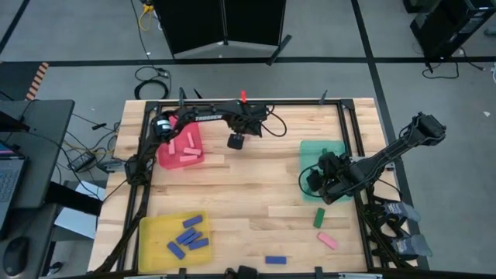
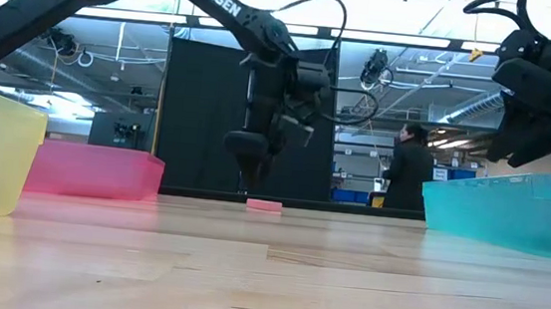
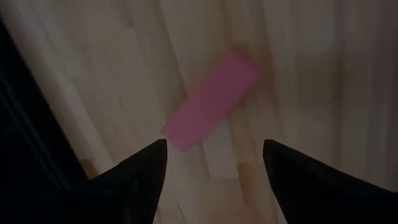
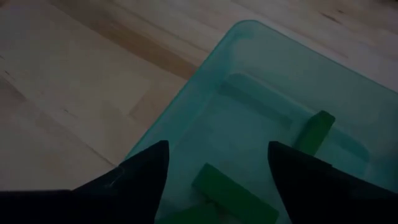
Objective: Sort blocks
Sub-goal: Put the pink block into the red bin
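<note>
Left claw [image 3: 211,165] spread above a smooth pink bar block [image 3: 210,101] on pale wood-grain table [image 3: 323,93].

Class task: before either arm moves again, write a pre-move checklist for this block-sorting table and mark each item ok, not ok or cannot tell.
1. Left hand open, nothing held: ok.
2. Pink block lying flat on the table ahead of the left hand, free to grasp: ok.
3. Right hand open and empty over the green tray: ok.
4. Green blocks inside the green tray: ok.
5. All blocks sorted: not ok; a green block, another pink block and a blue block lie loose on the table.
</note>
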Robot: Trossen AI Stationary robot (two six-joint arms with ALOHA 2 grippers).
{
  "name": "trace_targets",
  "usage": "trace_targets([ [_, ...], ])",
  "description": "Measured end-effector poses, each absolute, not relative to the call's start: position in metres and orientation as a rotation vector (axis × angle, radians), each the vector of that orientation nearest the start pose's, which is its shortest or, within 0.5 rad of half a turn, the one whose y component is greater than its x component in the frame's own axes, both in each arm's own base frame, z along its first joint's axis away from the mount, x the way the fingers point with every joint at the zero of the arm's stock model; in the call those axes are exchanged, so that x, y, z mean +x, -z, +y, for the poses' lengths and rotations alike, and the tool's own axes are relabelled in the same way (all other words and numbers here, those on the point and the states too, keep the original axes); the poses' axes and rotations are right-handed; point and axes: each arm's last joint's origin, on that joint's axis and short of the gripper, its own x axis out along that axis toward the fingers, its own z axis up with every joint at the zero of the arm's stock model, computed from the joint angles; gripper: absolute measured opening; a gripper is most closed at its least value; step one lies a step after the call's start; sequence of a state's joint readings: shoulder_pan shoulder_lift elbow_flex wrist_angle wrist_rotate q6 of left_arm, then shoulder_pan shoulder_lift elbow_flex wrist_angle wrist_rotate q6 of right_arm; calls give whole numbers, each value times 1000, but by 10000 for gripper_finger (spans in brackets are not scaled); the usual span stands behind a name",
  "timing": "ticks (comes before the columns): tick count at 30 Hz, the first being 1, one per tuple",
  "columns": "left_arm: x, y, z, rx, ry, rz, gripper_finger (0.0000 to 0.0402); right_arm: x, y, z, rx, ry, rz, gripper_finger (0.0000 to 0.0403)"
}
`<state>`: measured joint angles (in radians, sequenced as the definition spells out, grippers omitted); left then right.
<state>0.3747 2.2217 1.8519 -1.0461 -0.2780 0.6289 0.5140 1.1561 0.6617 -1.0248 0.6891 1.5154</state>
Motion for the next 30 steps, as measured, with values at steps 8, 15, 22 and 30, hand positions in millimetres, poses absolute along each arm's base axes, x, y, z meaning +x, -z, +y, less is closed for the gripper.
trace_targets([
  [8,415,-181,176,482,17,1509,272,150,-192,64,457,939,792,282],
  [15,419,-157,178,489,45,1551,273,151,-192,63,444,943,780,282],
  [22,428,-162,184,472,50,1448,267,151,-192,62,436,940,784,276],
  [30,425,-160,198,379,1,1451,230,151,-192,62,435,940,782,275],
])
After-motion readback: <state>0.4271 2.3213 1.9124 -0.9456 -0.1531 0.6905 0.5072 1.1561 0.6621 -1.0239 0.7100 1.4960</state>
